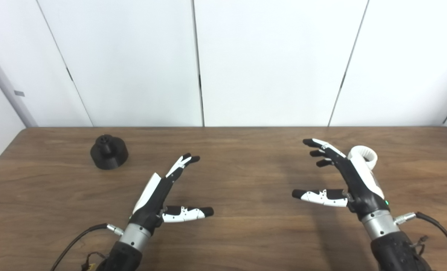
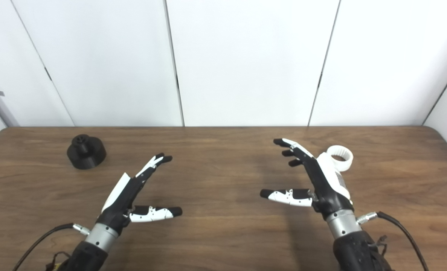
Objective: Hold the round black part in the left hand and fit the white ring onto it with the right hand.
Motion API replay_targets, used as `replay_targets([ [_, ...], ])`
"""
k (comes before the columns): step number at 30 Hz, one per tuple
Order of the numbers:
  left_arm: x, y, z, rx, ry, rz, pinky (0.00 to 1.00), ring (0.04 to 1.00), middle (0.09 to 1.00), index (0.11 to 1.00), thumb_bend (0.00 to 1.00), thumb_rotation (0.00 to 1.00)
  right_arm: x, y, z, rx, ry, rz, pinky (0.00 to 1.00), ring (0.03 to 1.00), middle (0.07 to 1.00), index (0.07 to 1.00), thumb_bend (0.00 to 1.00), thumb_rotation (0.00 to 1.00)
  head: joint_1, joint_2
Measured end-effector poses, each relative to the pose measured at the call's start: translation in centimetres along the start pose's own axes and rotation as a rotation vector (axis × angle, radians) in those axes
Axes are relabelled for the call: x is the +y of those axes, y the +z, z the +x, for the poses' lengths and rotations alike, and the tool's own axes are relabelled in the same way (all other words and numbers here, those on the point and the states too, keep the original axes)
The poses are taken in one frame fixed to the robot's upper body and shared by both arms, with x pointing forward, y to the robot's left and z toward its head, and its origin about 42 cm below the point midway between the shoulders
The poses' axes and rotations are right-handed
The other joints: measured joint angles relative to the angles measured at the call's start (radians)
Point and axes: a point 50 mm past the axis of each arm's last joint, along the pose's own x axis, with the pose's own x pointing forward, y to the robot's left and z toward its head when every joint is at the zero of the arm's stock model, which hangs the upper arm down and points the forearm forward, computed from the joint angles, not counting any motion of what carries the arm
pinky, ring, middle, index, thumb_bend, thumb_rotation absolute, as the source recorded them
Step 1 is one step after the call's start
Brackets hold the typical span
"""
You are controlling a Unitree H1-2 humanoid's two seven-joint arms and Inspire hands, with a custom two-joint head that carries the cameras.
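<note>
Nearest, both robot hands hover spread and holding nothing over the brown wooden bench: the left robot hand at 7 o'clock, the right robot hand at 4 o'clock. Just beyond the right one lies the white toothed plastic ring, partly hidden, so a blind reach could knock it away. Farthest, at 10 o'clock, the round black stepped plastic part sits well apart from the left robot hand; its low sloped sides may slip a loose grasp.

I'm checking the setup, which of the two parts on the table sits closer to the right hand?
The white ring, just beyond the right hand; the round black part lies far across the table.
</note>
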Motion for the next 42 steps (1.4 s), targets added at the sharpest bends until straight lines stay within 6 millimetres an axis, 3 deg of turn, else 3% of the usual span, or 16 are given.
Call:
replay_targets([
  [15, 0.0, 0.0, 0.0, 0.000, 0.000, 0.003, 0.98, 1.000, 1.000, 0.891, 0.90, 0.29, -0.1, 0.0, 0.0, 0.000, 0.000, -0.006, 0.69, 0.788, 0.851, 0.824, 0.70, 0.26, 0.018, -0.003],
  [26, -1.4, 0.5, 0.4, -0.015, 0.003, 0.011, 0.98, 1.000, 1.000, 0.893, 0.90, 0.33, -1.3, -0.9, -0.1, 0.004, -0.017, 0.001, 0.66, 0.784, 0.857, 0.830, 0.68, 0.22, 0.227, -0.018],
  [31, -2.6, 0.4, 0.7, -0.013, -0.006, -0.009, 0.98, 1.000, 1.000, 0.891, 0.93, 0.38, -2.1, -1.9, -0.2, 0.023, -0.019, 0.015, 0.71, 0.799, 0.859, 0.840, 0.68, 0.17, 0.328, -0.041],
  [42, -3.4, 0.3, 1.1, -0.008, -0.016, -0.001, 0.99, 1.000, 0.997, 0.872, 0.93, 0.38, -2.5, -2.4, -0.4, 0.028, -0.004, 0.038, 0.71, 0.804, 0.869, 0.833, 0.68, 0.14, 0.336, -0.044],
])
